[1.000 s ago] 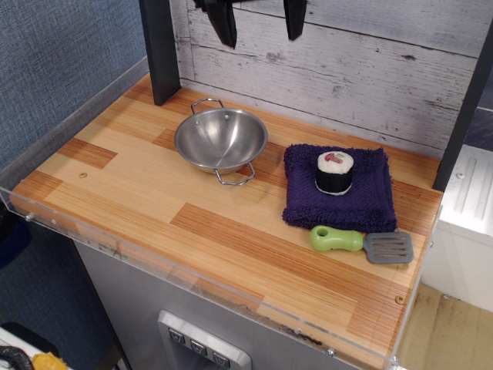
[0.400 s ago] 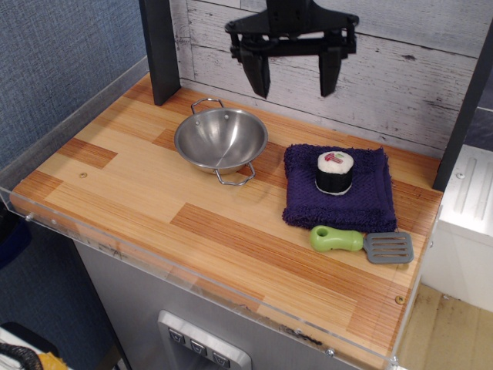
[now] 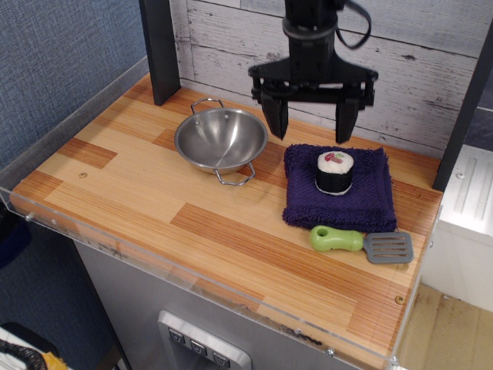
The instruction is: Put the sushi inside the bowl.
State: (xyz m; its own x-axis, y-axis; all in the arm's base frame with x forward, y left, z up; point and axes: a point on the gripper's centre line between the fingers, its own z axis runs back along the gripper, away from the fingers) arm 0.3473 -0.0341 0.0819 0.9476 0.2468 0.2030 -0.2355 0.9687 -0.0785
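Gripper (image 3: 310,127) hangs over the back of the bench (image 3: 154,193), fingers spread wide, nothing between them. Left fingertip (image 3: 278,123) and right fingertip (image 3: 343,127) point down, both clear of the cloth (image 3: 370,196). How high they sit above the cloth can't be judged from this single view. Top of the arm is cut off by the frame edge; a cable loops off beside it, mostly out of view.

Sushi (image 3: 335,172) stands upright on the purple cloth, white top with pink and green centre facing up, black side showing. It sits in front of the gap between the fingers, a bit toward the right one, not touched.

Bowl (image 3: 221,139) is to the left of the cloth, just beside it, on bare wood. Nothing inside it. Far handle shows at the back; near handle points toward the cloth corner, can't tell if they touch.

Spatula (image 3: 362,243) lies in front of the cloth, green handle close to the cloth's front edge, grey slotted blade to the right; contact with the cloth unclear.

Dark post (image 3: 159,46) stands at the back left, top cut off. Another dark post on the right edge is only partly in frame. Clear plastic lip runs along the bench's front edge.
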